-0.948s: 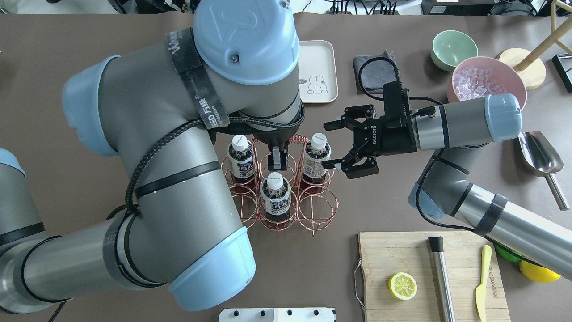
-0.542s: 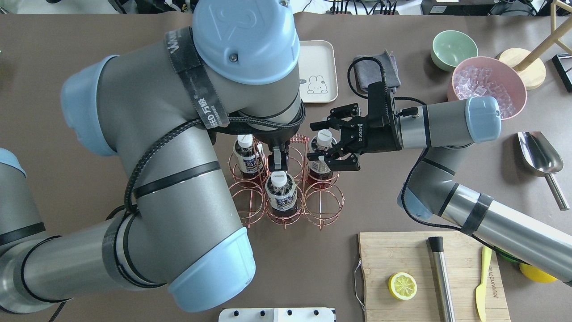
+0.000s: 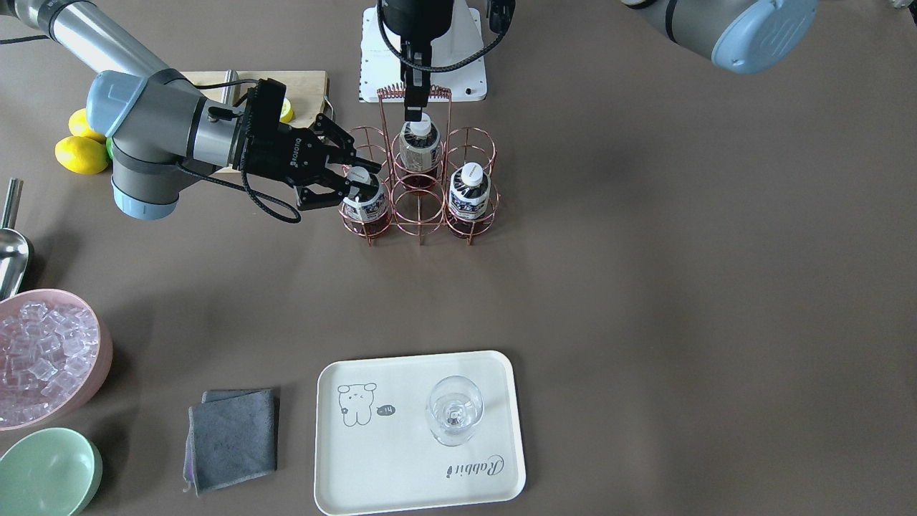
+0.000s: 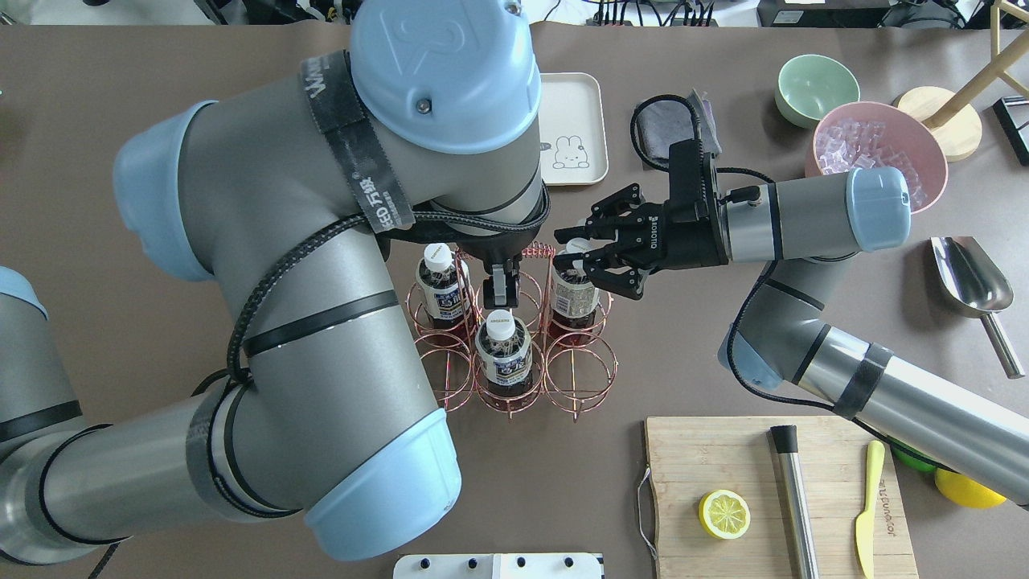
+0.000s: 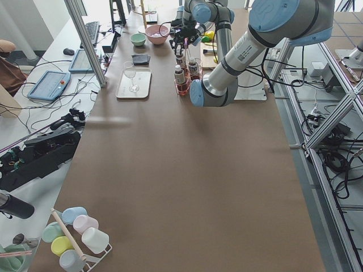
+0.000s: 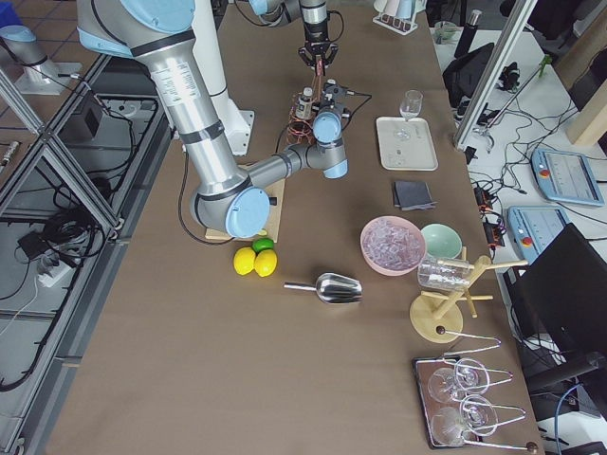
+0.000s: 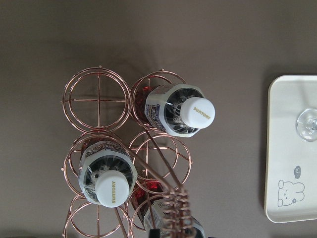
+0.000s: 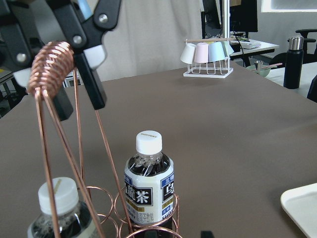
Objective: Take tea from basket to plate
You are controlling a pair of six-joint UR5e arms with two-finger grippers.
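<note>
The basket (image 8: 49, 67) is rose-gold, tea (image 8: 148, 191) dark reddish (white cap (image 8: 149, 141)), plate (image 3: 401, 466) cream.

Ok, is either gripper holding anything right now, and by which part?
The left gripper is clamped on the basket at its coiled handle. The right gripper brackets the tea at its white cap; whether it grips yet cannot be told.

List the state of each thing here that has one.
left end effector: shut on the coiled handle of the basket.
right end effector: set around the cap of the tea; contact unclear.
tea: upright in a corner cell, capped.
basket: held up off the table, three cells filled.
plate: holds only a glass, no tea.
glass: upright, empty.
pink bowl: full of ice.
</note>
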